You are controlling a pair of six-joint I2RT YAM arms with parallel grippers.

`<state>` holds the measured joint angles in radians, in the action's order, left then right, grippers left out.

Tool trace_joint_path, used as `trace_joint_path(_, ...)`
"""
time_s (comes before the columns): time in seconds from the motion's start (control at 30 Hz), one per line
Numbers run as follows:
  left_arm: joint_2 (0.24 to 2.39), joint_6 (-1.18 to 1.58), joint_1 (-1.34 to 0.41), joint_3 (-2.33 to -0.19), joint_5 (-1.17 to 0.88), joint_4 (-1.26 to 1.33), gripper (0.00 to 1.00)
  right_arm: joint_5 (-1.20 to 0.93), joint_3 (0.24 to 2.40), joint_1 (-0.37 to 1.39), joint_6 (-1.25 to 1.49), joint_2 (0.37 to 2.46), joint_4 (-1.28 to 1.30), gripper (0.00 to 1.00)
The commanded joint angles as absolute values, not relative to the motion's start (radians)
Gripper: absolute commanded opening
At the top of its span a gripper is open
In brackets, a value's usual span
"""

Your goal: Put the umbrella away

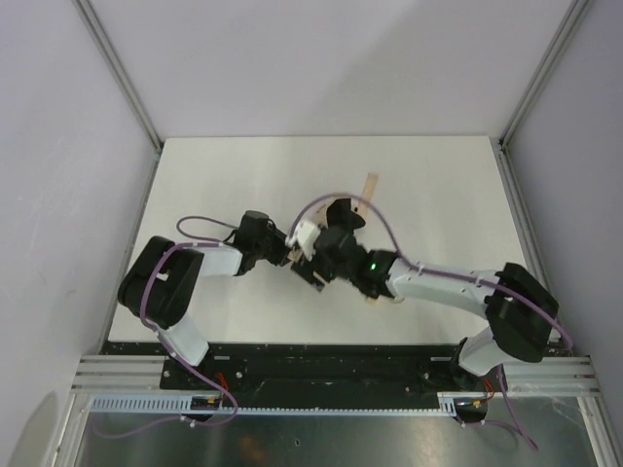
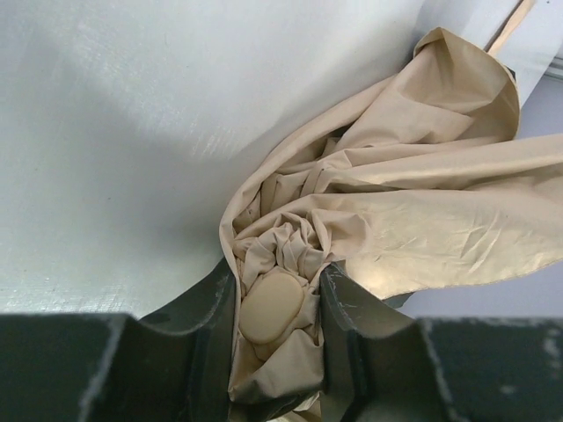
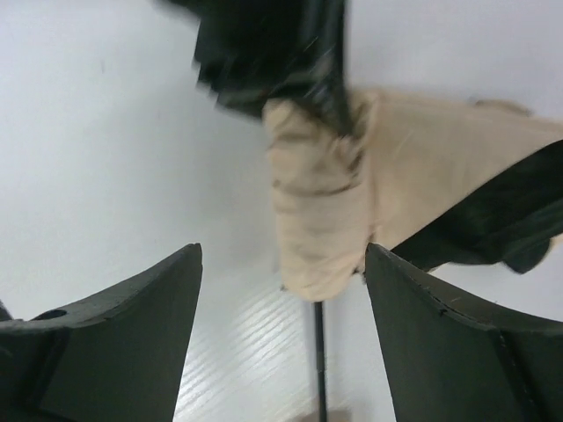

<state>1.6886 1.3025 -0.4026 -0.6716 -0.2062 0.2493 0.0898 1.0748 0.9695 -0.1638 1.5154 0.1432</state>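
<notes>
Closest in, the left pincer (image 2: 274,286) is clamped on bunched tan fabric of the umbrella (image 2: 396,220), a rounded tan cap (image 2: 273,303) between its jaws. Loose canopy spreads over the white tabletop (image 2: 132,132), mid-table. Opposite, the right pincer (image 3: 281,255) gapes wide, holding nothing, just short of the wrapped bundle and its thin black shaft (image 3: 318,352).

umbrella (image 2: 396,220): tan fabric, collapsed but loose, not wrapped; lies mid-tabletop (image 2: 132,132); one end bunched tight around a rounded tan cap (image 2: 273,308), pinched between the left gripper (image 2: 274,277) fingers; canopy fans out from there in wide creased flaps; thin black shaft (image 3: 318,352) sticks out of the bundled fabric
</notes>
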Motion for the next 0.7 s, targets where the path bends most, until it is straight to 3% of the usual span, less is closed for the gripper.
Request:
trace_joint_path(0.0,1.74,1.25,-0.397,-0.669,-0.142,-0.022,0.0,0.349,0.921,1.058,-0.305,1.56,-0.154,0.77)
trace_joint_path(0.3,1.766,1.257,-0.396,-0.704,-0.159,-0.101,0.0,0.483,0.873,1.113,-0.426,1.769,-0.414,0.76)
trace_joint_path(0.67,1.784,1.268,-0.397,-0.709,-0.182,-0.124,0.0,0.518,0.933,1.067,-0.476,1.916,-0.524,0.74)
